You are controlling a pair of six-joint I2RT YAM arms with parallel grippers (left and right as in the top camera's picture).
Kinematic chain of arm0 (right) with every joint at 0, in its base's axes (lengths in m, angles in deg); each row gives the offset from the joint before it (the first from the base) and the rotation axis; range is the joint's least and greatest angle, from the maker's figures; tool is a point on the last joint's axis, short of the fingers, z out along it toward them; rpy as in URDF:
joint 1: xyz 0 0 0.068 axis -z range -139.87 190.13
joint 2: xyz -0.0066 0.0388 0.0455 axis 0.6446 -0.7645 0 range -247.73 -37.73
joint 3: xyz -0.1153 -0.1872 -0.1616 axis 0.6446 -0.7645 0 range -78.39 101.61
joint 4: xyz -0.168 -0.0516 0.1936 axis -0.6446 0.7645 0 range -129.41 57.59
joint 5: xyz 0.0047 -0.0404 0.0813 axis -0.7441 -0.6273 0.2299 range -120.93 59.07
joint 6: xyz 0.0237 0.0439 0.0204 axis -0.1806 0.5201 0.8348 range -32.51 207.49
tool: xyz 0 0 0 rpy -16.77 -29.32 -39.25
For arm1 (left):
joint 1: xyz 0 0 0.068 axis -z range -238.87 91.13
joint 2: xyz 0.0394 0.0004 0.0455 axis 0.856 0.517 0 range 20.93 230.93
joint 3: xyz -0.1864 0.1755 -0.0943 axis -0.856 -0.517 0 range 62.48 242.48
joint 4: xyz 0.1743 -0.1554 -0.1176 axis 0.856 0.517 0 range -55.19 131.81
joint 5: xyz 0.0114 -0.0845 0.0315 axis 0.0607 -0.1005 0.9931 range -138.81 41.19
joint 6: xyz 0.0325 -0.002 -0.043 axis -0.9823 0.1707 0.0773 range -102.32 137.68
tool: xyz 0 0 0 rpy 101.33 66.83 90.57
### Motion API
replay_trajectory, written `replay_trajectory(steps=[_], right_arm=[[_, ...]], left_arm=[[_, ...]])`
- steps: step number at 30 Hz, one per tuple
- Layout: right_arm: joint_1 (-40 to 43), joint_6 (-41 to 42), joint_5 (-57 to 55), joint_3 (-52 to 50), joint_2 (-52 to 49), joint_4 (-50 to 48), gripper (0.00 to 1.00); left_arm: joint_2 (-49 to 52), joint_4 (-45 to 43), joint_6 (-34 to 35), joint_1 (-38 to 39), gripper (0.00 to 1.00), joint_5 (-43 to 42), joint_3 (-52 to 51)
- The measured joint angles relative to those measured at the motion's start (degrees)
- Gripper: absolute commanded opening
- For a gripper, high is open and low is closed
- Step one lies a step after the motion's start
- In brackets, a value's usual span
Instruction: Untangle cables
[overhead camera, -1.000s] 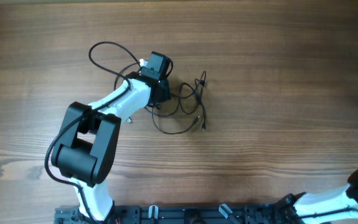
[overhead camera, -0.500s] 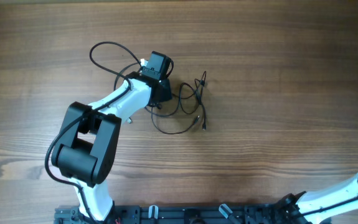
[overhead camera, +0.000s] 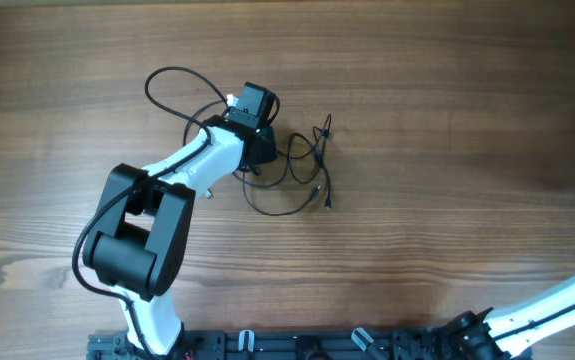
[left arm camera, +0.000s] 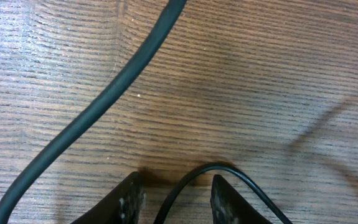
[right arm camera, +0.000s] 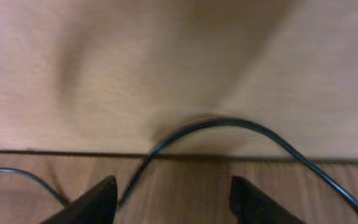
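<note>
Thin black cables [overhead camera: 305, 168] tangled on brown wooden tabletop [overhead camera: 447, 100], mid-table. Left gripper [left arm camera: 177, 200] at tangle's left side, jaws parted, one strand between, not pinched. Right gripper [right arm camera: 175, 204] spread apart, empty.

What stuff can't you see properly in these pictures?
- Overhead: the left arm's wrist covers its own fingers and part of the cables.
- Overhead: the plug ends are too small to tell their kind.
- Overhead: the right arm is cut off by the corner, so the right gripper is out of frame there.
- Right wrist: blurred; a thin cord runs off the edges, so where it leads is unknown.
</note>
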Motion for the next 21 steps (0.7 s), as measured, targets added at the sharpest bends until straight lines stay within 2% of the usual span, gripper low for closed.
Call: replay_trajectory(steps=[2,5,8,9,11,12,14,18,21], right_arm=[[0.0,0.3,0.6,0.0,-0.5,-1.6,0.48],[0.0,0.5,1.0,0.0,-0.5,-4.9,0.52],[0.0,0.5,1.1,0.0,-0.5,-6.6,0.48],[0.0,0.5,1.1,0.0,-0.5,-6.9,0.42],[0.0,0.6,1.2,0.0,-0.5,-7.5,0.18],[0.0,0.6,1.4,0.0,-0.5,-7.7,0.11],[0.0,0.9,1.6,0.0,-0.5,-8.5,0.05],[0.0,0.7,2.0,0.0,-0.5,-8.5,0.05],[0.0,0.7,3.4,0.1,-0.5,-2.9,0.05]], left_arm=[[0.0,0.0,0.0,0.0,0.37,-0.3,0.0],[0.0,0.0,0.0,0.0,0.37,-0.7,0.0],[0.0,0.0,0.0,0.0,0.37,-1.1,0.0],[0.0,0.0,0.0,0.0,0.37,-1.2,0.0],[0.0,0.1,0.0,0.0,0.37,-1.5,0.0],[0.0,0.1,0.0,0.0,0.37,-1.6,0.0],[0.0,0.1,0.0,0.0,0.37,-1.7,0.0],[0.0,0.1,0.0,0.0,0.37,-2.0,0.0],[0.0,0.1,0.0,0.0,0.37,-2.2,0.0]])
